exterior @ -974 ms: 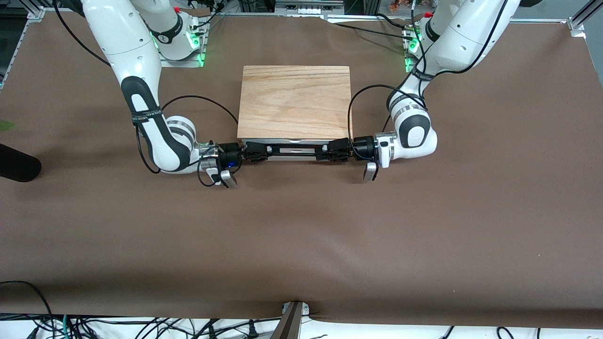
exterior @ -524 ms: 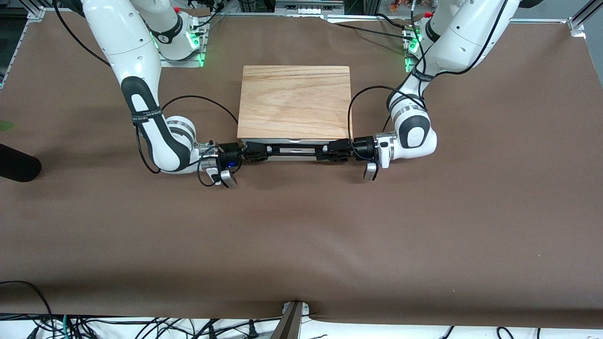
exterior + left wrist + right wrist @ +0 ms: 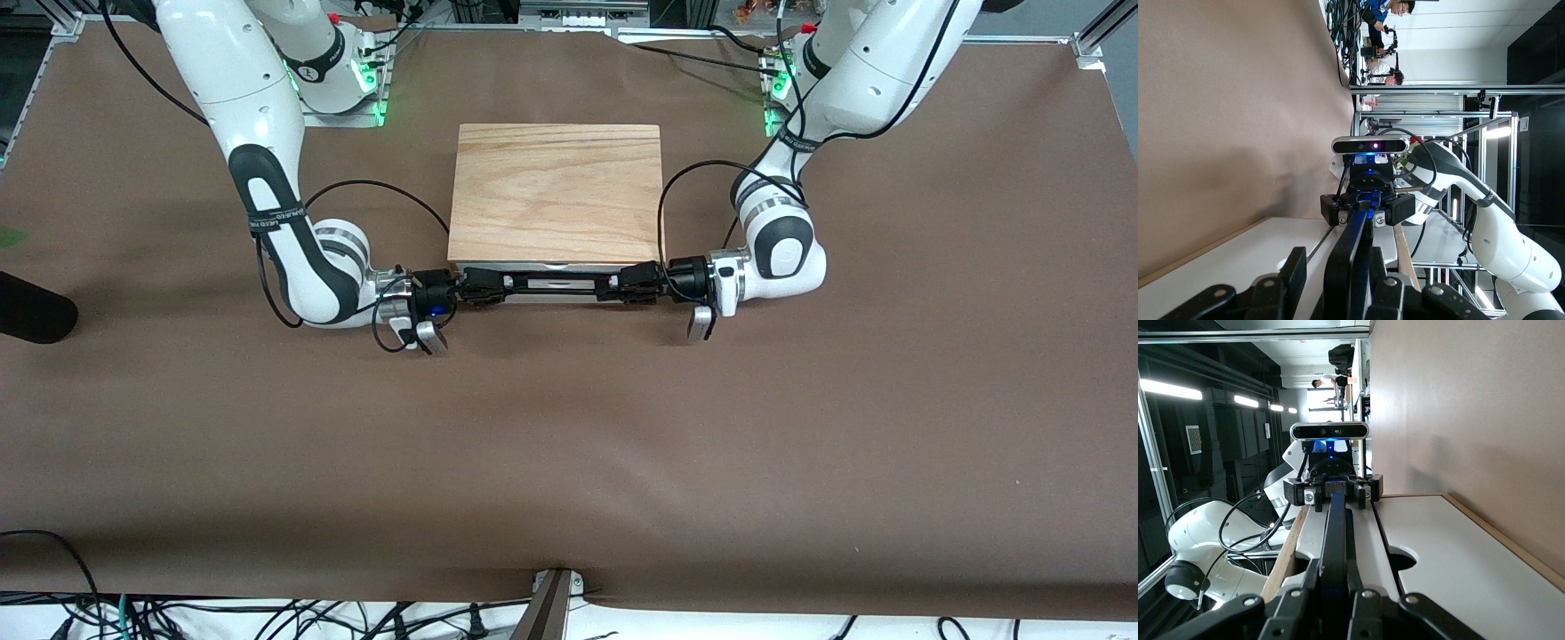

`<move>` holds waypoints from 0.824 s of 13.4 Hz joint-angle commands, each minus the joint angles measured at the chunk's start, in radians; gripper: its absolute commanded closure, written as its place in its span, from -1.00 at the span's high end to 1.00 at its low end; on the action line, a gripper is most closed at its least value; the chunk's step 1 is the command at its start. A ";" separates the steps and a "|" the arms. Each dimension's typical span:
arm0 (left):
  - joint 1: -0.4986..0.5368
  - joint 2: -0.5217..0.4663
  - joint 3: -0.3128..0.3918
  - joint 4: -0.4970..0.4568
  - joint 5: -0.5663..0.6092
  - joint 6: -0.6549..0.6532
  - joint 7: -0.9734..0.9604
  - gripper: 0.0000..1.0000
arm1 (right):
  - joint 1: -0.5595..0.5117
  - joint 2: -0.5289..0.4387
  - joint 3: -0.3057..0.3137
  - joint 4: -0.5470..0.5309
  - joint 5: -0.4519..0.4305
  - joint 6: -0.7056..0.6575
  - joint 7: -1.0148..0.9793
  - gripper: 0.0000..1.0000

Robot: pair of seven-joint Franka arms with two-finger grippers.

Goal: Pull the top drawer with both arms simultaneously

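Top drawer (image 3: pixel 553 267) handle first: the long black wire bar handle (image 3: pixel 558 287) runs across the white drawer front, on the side of the cabinet that faces the front camera, and both grippers sit on it, one at each end.

The right gripper (image 3: pixel 484 291) is at the handle's end toward the right arm's side of the table. Its jaws are closed on the bar; in the right wrist view the bar (image 3: pixel 1335 533) runs straight out from between that gripper's fingers (image 3: pixel 1365 603).

The left gripper (image 3: pixel 633 286) is at the other end of the handle. In the left wrist view the bar (image 3: pixel 1351 257) passes between its fingers (image 3: pixel 1293 273), and the jaws stand around it; whether they press on it I cannot tell.

Each wrist view shows the other arm's gripper at the bar's other end, under its camera.

The drawer shows only a thin white strip under the edge of the cabinet's light wood top slab (image 3: pixel 557 191), so it looks shut or nearly so.

The cabinet stands on the brown table (image 3: pixel 569 462), midway between the two arm bases. Both arms come down from the bases and bend inward toward the handle.
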 commanded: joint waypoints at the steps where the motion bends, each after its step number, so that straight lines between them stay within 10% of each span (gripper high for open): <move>1: 0.001 -0.049 -0.008 -0.050 -0.019 -0.009 -0.006 -0.09 | -0.041 -0.024 0.003 -0.005 0.003 -0.070 0.018 -0.97; 11: 0.047 -0.021 -0.016 -0.069 -0.008 -0.133 0.025 -0.17 | -0.047 -0.022 0.003 -0.003 0.005 -0.070 0.015 -0.97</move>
